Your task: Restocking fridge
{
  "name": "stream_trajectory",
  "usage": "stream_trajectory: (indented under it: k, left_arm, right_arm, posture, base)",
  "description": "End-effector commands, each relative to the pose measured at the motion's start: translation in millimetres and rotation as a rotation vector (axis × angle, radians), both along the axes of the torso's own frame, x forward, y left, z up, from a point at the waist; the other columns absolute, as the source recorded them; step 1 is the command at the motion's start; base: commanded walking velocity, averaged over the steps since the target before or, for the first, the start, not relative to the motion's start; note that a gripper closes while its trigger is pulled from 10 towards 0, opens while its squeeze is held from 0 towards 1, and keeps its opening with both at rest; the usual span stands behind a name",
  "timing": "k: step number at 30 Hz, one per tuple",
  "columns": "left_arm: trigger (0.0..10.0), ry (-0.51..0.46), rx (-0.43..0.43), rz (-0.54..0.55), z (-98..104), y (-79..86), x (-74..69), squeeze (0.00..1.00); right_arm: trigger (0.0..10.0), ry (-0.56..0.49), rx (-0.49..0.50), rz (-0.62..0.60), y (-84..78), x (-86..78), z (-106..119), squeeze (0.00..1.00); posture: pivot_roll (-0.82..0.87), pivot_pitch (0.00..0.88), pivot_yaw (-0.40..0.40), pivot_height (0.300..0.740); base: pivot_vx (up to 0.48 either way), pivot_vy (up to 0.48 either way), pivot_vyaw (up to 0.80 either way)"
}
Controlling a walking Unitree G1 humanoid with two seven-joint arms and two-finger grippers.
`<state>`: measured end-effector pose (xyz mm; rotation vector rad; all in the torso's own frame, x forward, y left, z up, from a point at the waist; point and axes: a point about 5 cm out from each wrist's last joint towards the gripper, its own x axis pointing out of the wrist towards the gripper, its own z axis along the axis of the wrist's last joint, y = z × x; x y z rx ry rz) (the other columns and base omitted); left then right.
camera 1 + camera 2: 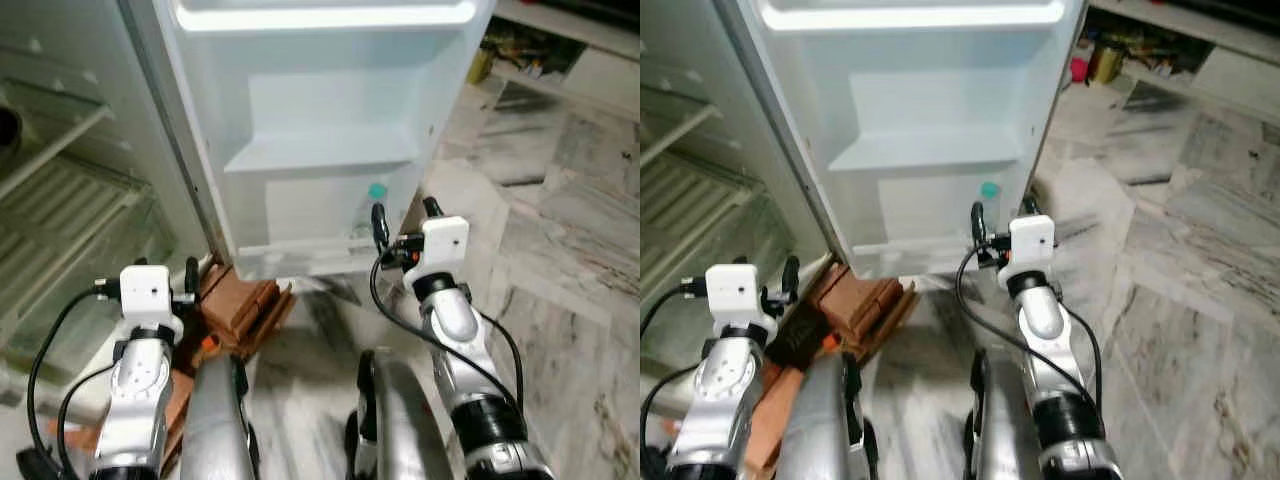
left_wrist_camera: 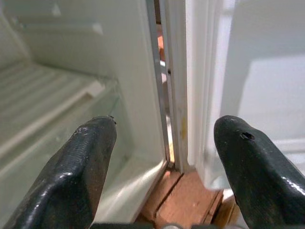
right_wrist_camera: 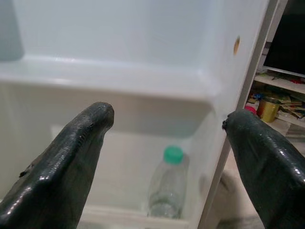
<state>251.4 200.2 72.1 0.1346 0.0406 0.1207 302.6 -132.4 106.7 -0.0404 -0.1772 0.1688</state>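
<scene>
The clear plastic bottle with the green cap (image 3: 167, 183) is standing upright in the bottom rack of the open white fridge door (image 1: 330, 150), tucked into the corner by the door's outer edge. It looks see-through and slippery, so I'd come straight in around its body, below the cap, and close gently. The right gripper (image 1: 402, 228) hovers just in front of it, jaws wide with nothing in them; the left gripper (image 1: 172, 282) is also wide open, down by the reddish-brown bricks (image 1: 240, 305) under the fridge.

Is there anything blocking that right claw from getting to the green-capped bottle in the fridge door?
Nothing visible blocks it. The right gripper is open and empty, aimed at the bottle, which stands upright in the lowest door shelf. Only that shelf's low front rail crosses the bottle's base, so a grip higher up looks free.
</scene>
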Motion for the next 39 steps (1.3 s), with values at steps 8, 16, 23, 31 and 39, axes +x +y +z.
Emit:
stream_trajectory:
  k: [8, 16, 23, 31, 39]
  left_arm:
    - [10.0, -0.007, 0.000, 0.008, -1, -0.3, -1.9, 0.00]
    - [10.0, -0.015, 0.028, -0.030, 0, -8.7, 1.4, 0.00]
    - [10.0, -0.015, 0.037, -0.037, 0, -10.8, 1.3, 0.00]
    - [10.0, -0.003, 0.070, -0.056, -2, -14.6, 4.1, 0.00]
    - [10.0, 0.006, 0.083, -0.069, -4, -17.1, 5.9, 0.00]
  right_arm:
    - [10.0, 0.043, -0.025, -0.065, -27.0, -13.3, -5, 0.00]
    - [10.0, 0.074, -0.051, -0.068, -26.5, -16.8, -9, 0.00]
    - [10.0, 0.083, -0.060, -0.063, -25.6, -17.5, -9, 0.00]
    - [10.0, 0.088, -0.127, -0.034, -18.2, -20.7, -13, 0.00]
    - [10.0, 0.100, -0.123, -0.027, -17.9, -18.8, -14, 0.00]
  posture:
    - [0.08, 0.078, -0.034, 0.707]
    - [0.08, 0.083, -0.031, 0.740]
    - [0.08, 0.083, -0.030, 0.740]
    - [0.08, 0.077, -0.035, 0.740]
    - [0.08, 0.069, -0.036, 0.740]
  base:
    - [0.000, 0.000, 0.00]
    - [0.000, 0.000, 0.00]
    - [0.000, 0.000, 0.00]
    - [0.000, -0.035, 0.00]
    - [0.000, -0.345, 0.00]
